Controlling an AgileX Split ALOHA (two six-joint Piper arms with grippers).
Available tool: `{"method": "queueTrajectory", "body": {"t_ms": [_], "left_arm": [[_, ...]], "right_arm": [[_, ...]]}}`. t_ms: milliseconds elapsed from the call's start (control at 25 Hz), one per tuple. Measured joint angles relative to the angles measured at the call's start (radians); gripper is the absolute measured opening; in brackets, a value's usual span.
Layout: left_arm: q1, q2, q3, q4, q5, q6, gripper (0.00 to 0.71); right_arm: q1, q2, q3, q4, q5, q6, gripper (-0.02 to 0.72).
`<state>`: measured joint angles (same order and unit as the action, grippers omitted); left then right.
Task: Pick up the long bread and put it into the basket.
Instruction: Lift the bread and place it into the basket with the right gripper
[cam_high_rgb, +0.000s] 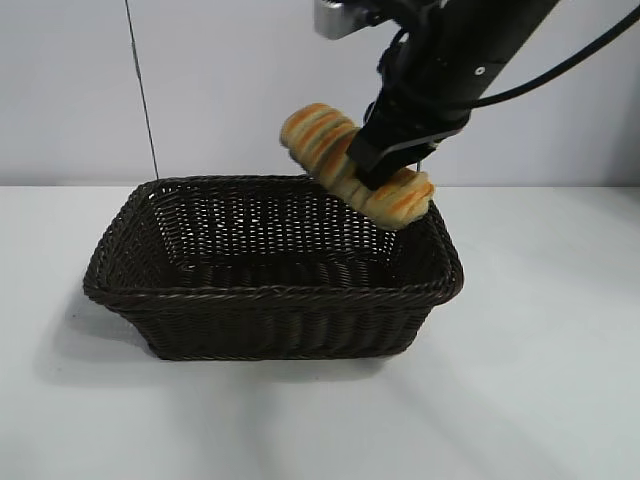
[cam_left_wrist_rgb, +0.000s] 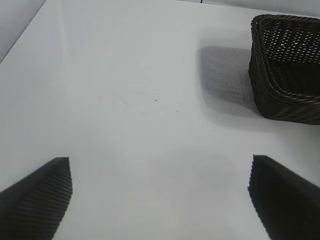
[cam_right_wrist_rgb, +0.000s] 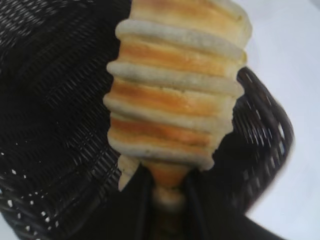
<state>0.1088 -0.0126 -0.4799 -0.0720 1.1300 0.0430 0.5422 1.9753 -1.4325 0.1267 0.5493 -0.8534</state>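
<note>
- Long bread (cam_high_rgb: 355, 170): golden-tan, ridged loaf with orange-brown stripes, held in the air above the far right corner of the basket (cam_high_rgb: 270, 300), tilted with its lower end just over the braided rim; touching neither wicker nor tabletop (cam_high_rgb: 540, 380).
- Right gripper (cam_high_rgb: 385, 160): reaching down from the upper right, fingers clamped on the long bread across its middle; in the right wrist view, loaf (cam_right_wrist_rgb: 177, 95) filling the frame, with dark fingers (cam_right_wrist_rgb: 210, 210) pressed on either side of its near end and the basket's weave (cam_right_wrist_rgb: 55, 110) below.
- Basket: dark brown woven wicker, rectangular, flared sides, standing on the white tabletop.
- Left gripper (cam_left_wrist_rgb: 160, 200): high above bare tabletop, well apart from the basket's corner (cam_left_wrist_rgb: 287, 70), fingers (cam_left_wrist_rgb: 37, 197) spread wide, holding nothing.
</note>
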Motion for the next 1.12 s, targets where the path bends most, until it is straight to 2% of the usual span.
{"method": "queueTrajectory", "body": {"t_ms": [600, 640, 720, 840, 920, 1000, 1120], "left_arm": [[0.0, 0.0, 0.0, 0.0, 0.0, 0.0, 0.694], [0.0, 0.0, 0.0, 0.0, 0.0, 0.0, 0.694], [0.0, 0.0, 0.0, 0.0, 0.0, 0.0, 0.694], [0.0, 0.0, 0.0, 0.0, 0.0, 0.0, 0.694], [0.0, 0.0, 0.0, 0.0, 0.0, 0.0, 0.694], [0.0, 0.0, 0.0, 0.0, 0.0, 0.0, 0.694], [0.0, 0.0, 0.0, 0.0, 0.0, 0.0, 0.694]], "right_arm": [[0.002, 0.092, -0.014, 0.009, -0.018, -0.003, 0.109], [0.002, 0.092, -0.014, 0.009, -0.018, -0.003, 0.14], [0.002, 0.086, -0.014, 0.009, -0.017, -0.003, 0.251], [0.002, 0.065, -0.015, 0.01, -0.017, -0.003, 0.508], [0.002, 0.045, -0.016, 0.01, -0.016, 0.005, 0.621], [0.002, 0.022, -0.017, 0.011, -0.016, 0.029, 0.665], [0.002, -0.018, -0.017, 0.011, -0.015, 0.08, 0.687]]}}
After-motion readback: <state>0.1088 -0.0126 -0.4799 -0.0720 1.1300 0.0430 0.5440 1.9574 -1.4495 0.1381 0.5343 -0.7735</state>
